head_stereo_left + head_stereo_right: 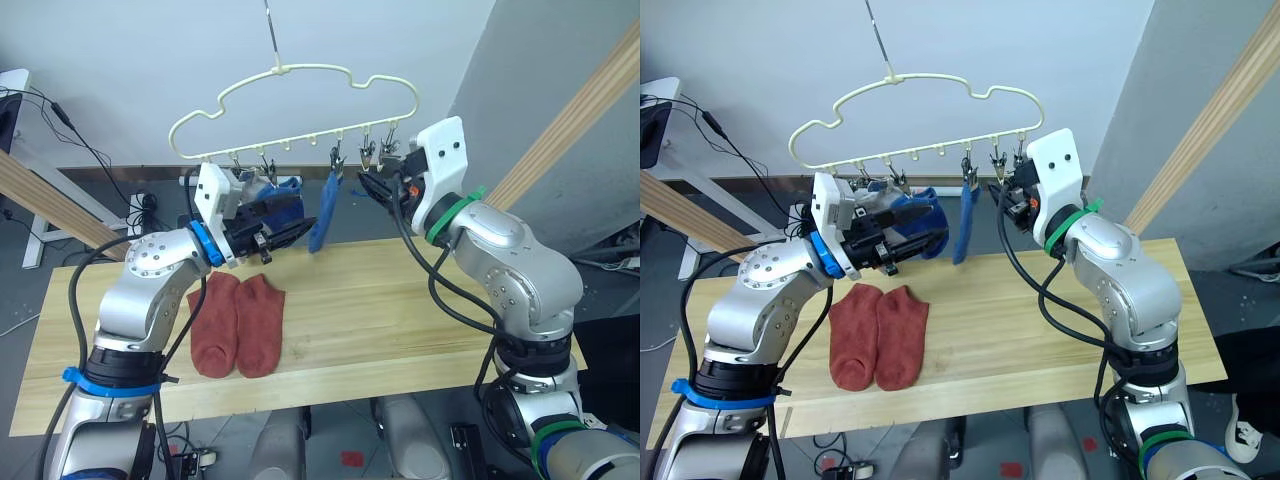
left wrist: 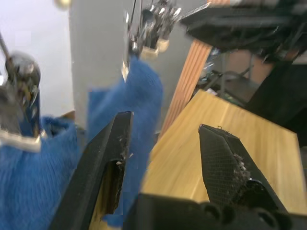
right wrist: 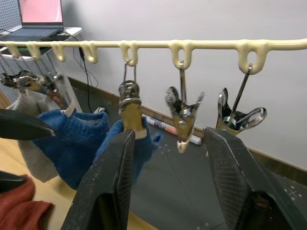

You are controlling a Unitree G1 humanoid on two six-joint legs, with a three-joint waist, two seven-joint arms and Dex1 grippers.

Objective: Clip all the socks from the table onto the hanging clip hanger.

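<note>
Table (image 1: pixel 400 320) carries two rust-red socks (image 1: pixel 238 325) at 7 o'clock; clip hanger (image 1: pixel 300 110) at 12 holds blue socks (image 1: pixel 325 215). Left gripper (image 1: pixel 285 232) and right gripper (image 1: pixel 372 188) fingers apart, empty. Judged still busy with a hanging blue sock: next, stay at the hanger.

bare table (image 1: pixel 400 310) right of red socks (image 1: pixel 238 322)

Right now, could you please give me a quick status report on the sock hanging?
Left claw open by a clipped blue knit sock. Right claw open below the pale-yellow wire clip hanger. Two rust-red socks wait on the light-wood table.
</note>
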